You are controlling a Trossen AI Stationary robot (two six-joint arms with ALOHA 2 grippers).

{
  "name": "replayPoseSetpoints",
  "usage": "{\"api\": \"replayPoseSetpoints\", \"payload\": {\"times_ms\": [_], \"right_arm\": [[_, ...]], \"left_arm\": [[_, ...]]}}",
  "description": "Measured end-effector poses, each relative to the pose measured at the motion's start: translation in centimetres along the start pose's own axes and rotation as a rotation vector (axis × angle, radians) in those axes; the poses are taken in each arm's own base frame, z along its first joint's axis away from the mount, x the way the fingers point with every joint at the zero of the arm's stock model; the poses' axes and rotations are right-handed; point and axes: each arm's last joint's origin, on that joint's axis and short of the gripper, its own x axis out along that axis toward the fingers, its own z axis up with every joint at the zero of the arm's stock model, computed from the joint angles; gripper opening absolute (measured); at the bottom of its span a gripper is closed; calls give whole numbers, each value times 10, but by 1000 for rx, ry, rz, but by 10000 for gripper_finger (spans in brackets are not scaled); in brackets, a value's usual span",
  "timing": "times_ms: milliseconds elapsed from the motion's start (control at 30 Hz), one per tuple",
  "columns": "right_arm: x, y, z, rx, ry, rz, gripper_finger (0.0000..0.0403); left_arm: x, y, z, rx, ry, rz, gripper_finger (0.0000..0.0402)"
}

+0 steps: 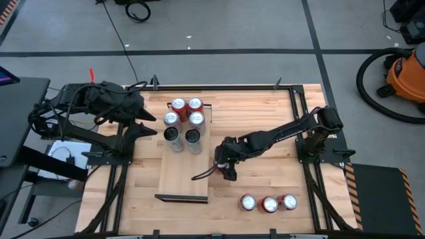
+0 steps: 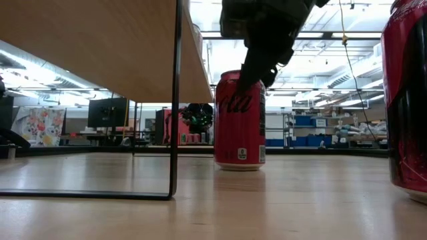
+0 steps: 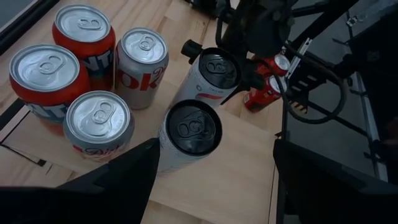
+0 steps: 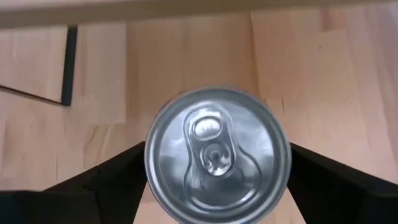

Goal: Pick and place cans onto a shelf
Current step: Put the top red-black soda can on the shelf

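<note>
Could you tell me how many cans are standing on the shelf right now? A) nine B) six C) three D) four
B: the high view shows six cans grouped in three pairs at the shelf's far end, while the other cans stand off it on the table.

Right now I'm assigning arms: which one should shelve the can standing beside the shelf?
Right. The right gripper hangs directly above that can, fingers open on either side. The left gripper waits by the cans already on the shelf.

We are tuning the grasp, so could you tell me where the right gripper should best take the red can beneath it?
Probably from straight above, on the upper side wall of the red can: it stands upright, with the right gripper straddling its round top.
</note>
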Motion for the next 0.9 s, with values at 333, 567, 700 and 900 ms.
{"api": "replayPoseSetpoints", "payload": {"times_ms": [333, 567, 700, 900], "right_arm": [[-3, 1, 3, -24, -11, 1, 317], [-32, 5, 24, -29, 14, -29, 318], [-62, 7, 39, -32, 68, -48, 318], [-106, 16, 65, -13, 5, 66, 318]], "left_arm": [[3, 0, 1, 4, 7, 4, 325], [3, 1, 2, 52, -10, 41, 325], [3, 1, 2, 62, -10, 41, 325], [3, 1, 2, 80, -10, 41, 325]]}}
